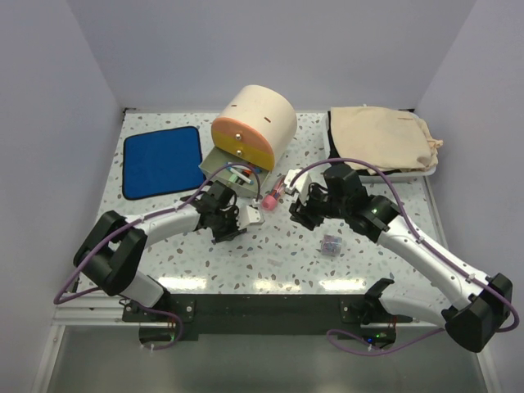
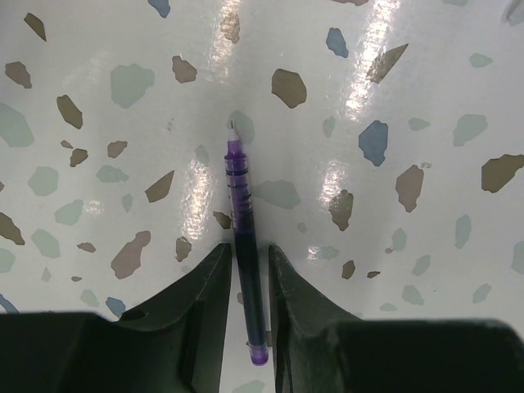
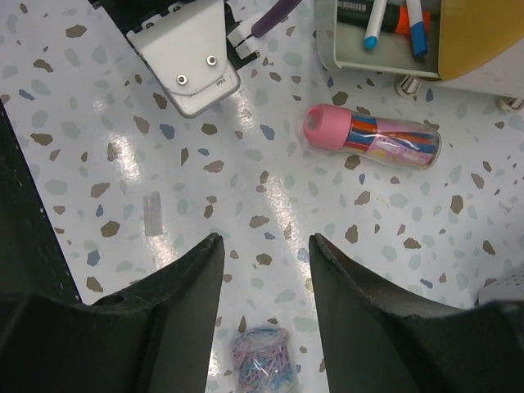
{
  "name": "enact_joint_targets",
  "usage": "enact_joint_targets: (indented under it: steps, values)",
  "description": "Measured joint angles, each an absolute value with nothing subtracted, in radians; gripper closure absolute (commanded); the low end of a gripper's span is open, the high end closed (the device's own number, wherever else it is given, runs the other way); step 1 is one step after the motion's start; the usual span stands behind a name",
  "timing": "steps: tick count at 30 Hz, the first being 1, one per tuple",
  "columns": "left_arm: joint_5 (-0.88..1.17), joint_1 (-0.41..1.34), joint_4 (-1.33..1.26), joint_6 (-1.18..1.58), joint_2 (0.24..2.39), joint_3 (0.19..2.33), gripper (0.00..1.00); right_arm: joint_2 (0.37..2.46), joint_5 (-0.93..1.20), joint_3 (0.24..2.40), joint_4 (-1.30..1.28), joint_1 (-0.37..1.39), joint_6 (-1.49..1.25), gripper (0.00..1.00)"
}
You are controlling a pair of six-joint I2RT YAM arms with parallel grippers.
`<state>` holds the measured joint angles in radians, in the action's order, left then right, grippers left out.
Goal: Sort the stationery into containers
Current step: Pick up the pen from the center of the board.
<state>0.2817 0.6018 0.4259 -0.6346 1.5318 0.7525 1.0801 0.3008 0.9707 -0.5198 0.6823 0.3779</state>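
Two pens (image 3: 377,18) in open grey drawer (image 3: 360,62), left hand (image 2: 248,255) clamped on purple pen (image 2: 240,196), right hand (image 3: 264,242) apart.

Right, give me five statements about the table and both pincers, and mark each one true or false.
1. The left pincer grips a purple pen. True.
2. The grey drawer is shut. False: it is pulled open, with blue-tipped pens inside.
3. The pink tube lies on the table, outside the drawer. True.
4. The right pincer holds the pink tube. False: its jaws are open and empty, and the tube lies apart from them.
5. The blue cloth lies on top of the cabinet. False: it lies flat on the table beside the cabinet.
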Motion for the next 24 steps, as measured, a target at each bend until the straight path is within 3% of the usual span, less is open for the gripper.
enact_joint_targets:
  steps: [17, 20, 24]
  values:
    - [0.281, 0.579, 0.469, -0.68, 1.534, 0.762, 0.8, 1.093, 0.301, 0.974, -0.516, 0.682, 0.378, 0.5]
    - [0.286, 0.576, 0.473, -0.693, 1.541, 0.768, 0.84, 1.095, 0.301, 0.982, -0.516, 0.682, 0.378, 0.5]
    - [0.292, 0.573, 0.493, -0.695, 1.554, 0.784, 1.0, 1.103, 0.302, 0.986, -0.516, 0.682, 0.378, 0.51]
